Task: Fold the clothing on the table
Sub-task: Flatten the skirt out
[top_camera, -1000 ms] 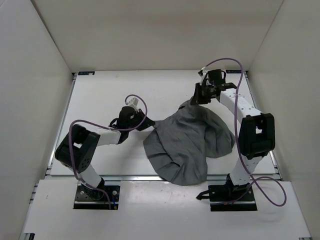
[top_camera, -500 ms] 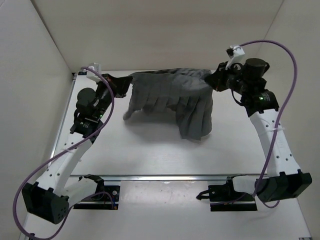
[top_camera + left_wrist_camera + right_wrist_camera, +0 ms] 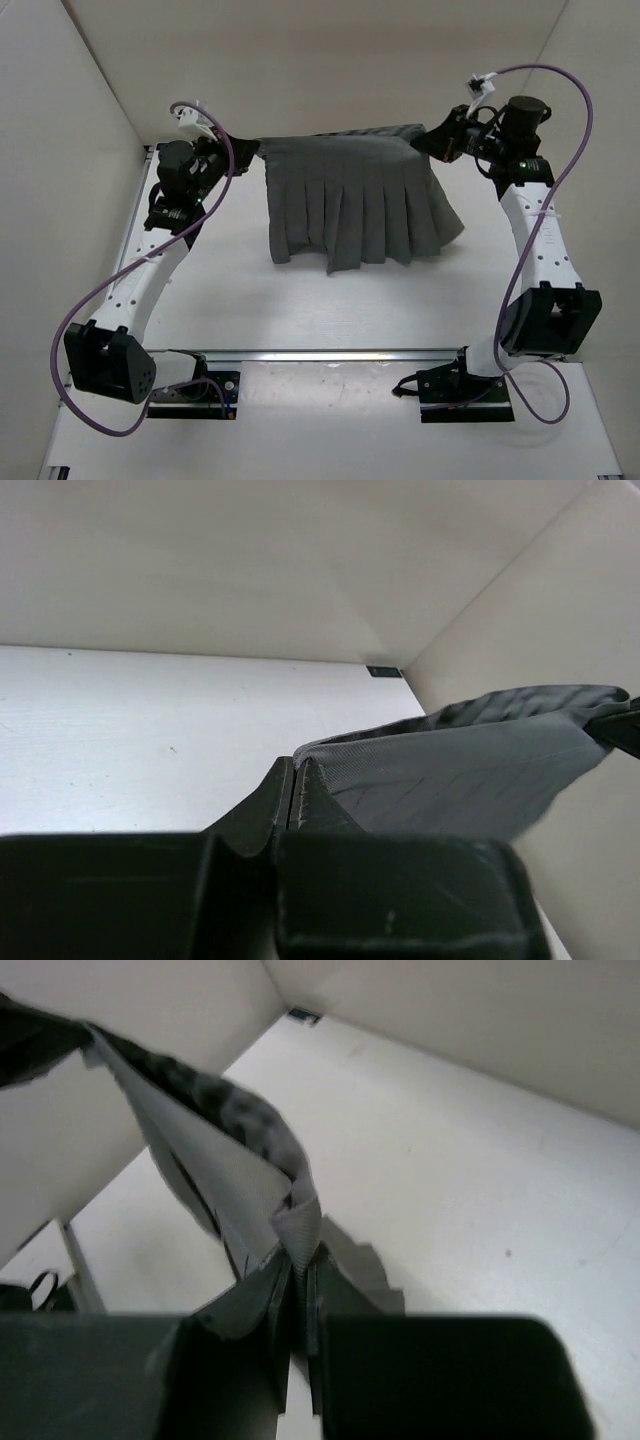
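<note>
The clothing (image 3: 350,195), a grey pleated skirt, hangs spread out in the air above the far half of the table (image 3: 300,310). Its waistband is stretched level between the two grippers and the pleats hang down from it. My left gripper (image 3: 248,152) is shut on the waistband's left corner; in the left wrist view the clothing (image 3: 470,770) runs off to the right from the left gripper (image 3: 295,770). My right gripper (image 3: 432,140) is shut on the right corner. The right wrist view has the clothing (image 3: 215,1150) pinched between the jaws of the right gripper (image 3: 298,1255).
White walls stand close on the left, back and right of the table. A metal rail (image 3: 330,353) runs along the near edge, with both arm bases just in front of it. Purple cables (image 3: 560,110) loop off each arm.
One second ago the skirt lay crumpled on the table with both grippers low at its edges. Both arms have since lifted it up and back and pulled apart, stretching it flat.
</note>
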Motion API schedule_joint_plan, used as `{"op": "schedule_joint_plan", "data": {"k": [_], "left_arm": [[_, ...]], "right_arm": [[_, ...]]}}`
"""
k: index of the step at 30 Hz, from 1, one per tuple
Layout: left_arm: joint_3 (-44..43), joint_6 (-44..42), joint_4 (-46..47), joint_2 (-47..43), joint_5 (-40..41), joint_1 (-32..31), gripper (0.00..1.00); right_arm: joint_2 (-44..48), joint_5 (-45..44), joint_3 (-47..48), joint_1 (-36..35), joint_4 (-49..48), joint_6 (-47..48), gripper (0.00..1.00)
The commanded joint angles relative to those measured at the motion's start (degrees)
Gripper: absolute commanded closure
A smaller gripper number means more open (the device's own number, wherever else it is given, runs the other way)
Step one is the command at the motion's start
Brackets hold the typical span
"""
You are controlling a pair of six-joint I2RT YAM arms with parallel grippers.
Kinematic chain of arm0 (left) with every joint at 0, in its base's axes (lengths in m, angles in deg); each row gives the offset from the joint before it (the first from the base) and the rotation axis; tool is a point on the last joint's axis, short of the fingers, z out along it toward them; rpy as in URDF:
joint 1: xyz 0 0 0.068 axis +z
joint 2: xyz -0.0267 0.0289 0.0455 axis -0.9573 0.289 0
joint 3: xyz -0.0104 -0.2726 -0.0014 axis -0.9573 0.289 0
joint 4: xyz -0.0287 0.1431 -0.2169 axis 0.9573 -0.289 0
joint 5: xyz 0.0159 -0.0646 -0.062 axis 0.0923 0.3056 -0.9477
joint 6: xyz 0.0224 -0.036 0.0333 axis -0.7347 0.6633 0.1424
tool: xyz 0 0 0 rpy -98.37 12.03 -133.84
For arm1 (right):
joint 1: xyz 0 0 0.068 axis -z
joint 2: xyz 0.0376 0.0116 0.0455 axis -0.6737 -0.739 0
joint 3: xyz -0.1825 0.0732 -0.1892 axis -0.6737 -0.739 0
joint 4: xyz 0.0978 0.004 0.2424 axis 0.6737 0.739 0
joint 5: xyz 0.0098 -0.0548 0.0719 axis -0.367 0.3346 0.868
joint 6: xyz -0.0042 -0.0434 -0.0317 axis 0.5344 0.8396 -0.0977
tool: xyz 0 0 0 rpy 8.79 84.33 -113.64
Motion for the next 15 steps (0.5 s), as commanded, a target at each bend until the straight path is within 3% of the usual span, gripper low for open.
{"op": "schedule_joint_plan", "data": {"k": [1,2,3,5,10,13,15], "left_arm": [[-3.8,-2.3,0.9,-0.7,-1.1,1.5,1.00],[-4.4,-2.9,0.4,-0.6,-1.2,1.5,1.00],[-5.3,-3.4,-0.6,-0.3,-1.2,1.5,1.00],[-6.1,-4.0,-2.3,-0.3,-1.7,1.4,1.00],[-6.1,-3.8,-3.7,-2.9,-3.2,-0.1,1.00],[-7.5,-4.9,-6.6,-5.2,-4.0,-0.6,1.00],[-7.8,-4.9,-7.8,-7.2,-4.4,-0.8,1.00]], "right_arm": [[0.6,19.5,-10.5,7.3,-29.1,-16.9,1.00],[0.6,25.1,-13.2,7.7,-44.7,-21.9,1.00],[0.5,27.8,-18.4,9.6,-52.2,-33.3,1.00],[-1.1,31.0,-21.8,11.5,-69.4,-47.2,1.00],[0.3,34.6,-26.3,11.2,-78.4,-54.1,1.00],[8.6,35.1,-29.3,10.9,-72.9,-46.7,1.00],[14.5,33.7,-29.7,11.2,-61.3,-36.3,0.98]]}}
